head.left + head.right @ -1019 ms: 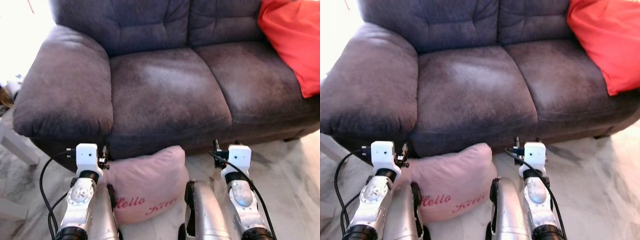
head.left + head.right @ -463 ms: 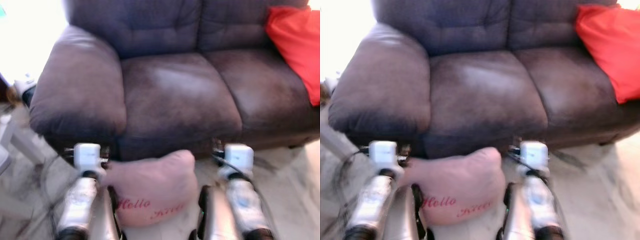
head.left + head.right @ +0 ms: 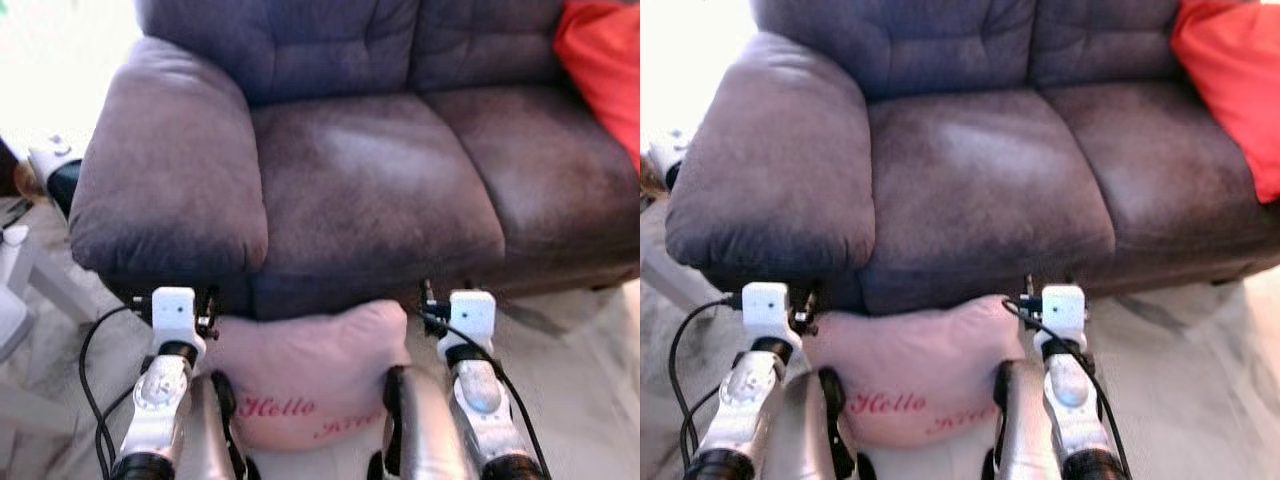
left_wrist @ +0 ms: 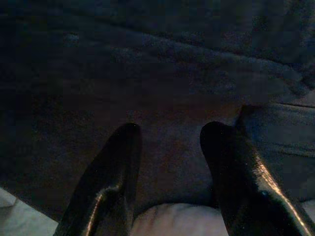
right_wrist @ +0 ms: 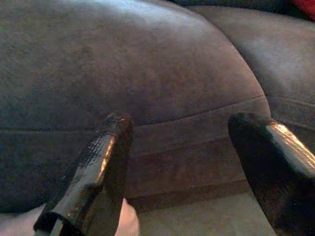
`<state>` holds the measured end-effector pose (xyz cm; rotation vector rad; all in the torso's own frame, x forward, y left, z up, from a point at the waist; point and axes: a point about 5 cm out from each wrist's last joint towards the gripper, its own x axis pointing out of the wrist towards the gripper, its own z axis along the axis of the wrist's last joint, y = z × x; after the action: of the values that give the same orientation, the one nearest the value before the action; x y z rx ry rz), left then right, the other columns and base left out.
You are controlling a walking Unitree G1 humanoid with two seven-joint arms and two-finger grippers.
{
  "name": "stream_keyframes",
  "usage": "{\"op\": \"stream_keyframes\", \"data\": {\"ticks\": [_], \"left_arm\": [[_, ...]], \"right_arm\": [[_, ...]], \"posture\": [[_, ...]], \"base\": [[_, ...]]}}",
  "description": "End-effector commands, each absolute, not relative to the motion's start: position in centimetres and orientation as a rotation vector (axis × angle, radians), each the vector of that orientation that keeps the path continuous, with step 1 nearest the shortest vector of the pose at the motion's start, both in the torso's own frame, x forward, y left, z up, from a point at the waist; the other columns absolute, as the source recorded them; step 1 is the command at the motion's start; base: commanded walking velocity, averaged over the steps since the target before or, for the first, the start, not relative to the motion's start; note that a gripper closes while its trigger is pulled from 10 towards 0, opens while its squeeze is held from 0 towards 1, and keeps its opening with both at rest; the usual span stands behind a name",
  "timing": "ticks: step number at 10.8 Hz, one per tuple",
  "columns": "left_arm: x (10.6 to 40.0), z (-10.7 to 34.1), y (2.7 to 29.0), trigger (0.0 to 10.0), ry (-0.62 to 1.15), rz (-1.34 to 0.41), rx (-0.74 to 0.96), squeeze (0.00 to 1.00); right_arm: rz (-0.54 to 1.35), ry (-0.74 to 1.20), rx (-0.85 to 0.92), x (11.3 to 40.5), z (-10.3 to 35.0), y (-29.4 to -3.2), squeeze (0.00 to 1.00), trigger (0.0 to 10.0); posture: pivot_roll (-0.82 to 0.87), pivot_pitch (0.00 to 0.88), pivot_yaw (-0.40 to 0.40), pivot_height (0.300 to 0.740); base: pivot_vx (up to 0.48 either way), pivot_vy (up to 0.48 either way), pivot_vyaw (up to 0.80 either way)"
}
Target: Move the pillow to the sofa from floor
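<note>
- Left eye view: pink pillow [image 3: 305, 385] lying on the floor, not held, in front of the dark sofa [image 3: 370, 180], lettered face toward the camera. Upper edge of the pillow close against the sofa's front panel, below the seat cushion. Still on the floor [image 3: 580, 350], not lifted off it. Not yet on the seat, so judged at the start: gripping, raising and setting down still to do.
- Right eye view: same scene. Red cushion [image 3: 1235, 85] leaning in the far right corner of the sofa, well apart from the pillow. Broad left armrest [image 3: 770, 170] just above the left arm. Middle seat cushion bare, a likely landing place. Front edge of the seat the main thing in the way: pillow sits below it and probably must rise before going forward. White furniture leg [image 3: 45, 285] on the floor off to the left, clear of the path.
- Left wrist view: very dark. Left hand [image 4: 170, 162] open, its two black fingers spread, nothing between them but sofa fabric beyond; pale sliver of pillow near the bottom between the fingers.
- Right wrist view: right hand [image 5: 197, 162] spread wide, grasping nothing, aimed at the sofa's front edge and seat seam; bit of pink pillow beside the base of one finger. No hold on the pillow yet, by forearms or fingers.
</note>
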<state>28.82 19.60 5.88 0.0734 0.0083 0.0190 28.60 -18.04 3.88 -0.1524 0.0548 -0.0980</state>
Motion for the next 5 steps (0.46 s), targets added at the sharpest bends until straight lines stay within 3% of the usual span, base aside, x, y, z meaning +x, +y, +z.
{"op": "stream_keyframes", "data": {"ticks": [1, 3, 5], "left_arm": [[28.9, 5.9, 19.1, 10.0, 0.013, -0.003, 0.067, 0.0], [28.8, 5.7, 19.1, 10.0, 0.025, -0.007, 0.066, 0.0], [28.8, 5.6, 19.0, 10.0, 0.033, -0.015, 0.072, 0.0]], "right_arm": [[-0.118, 0.106, -0.142, 28.2, 3.1, -18.6, 0.0, 10.0], [-0.061, 0.31, -0.155, 27.5, 0.5, -18.2, 0.0, 10.0], [-0.078, 0.378, 0.01, 27.3, -0.2, -18.3, 0.0, 10.0]], "posture": [[0.02, 0.091, -0.032, 0.473], [0.02, 0.092, -0.032, 0.473], [0.02, 0.1, -0.03, 0.473]], "base": [[0.0, 0.0, 0.0], [0.0, 0.0, 0.0], [0.0, 0.0, 0.0]]}}
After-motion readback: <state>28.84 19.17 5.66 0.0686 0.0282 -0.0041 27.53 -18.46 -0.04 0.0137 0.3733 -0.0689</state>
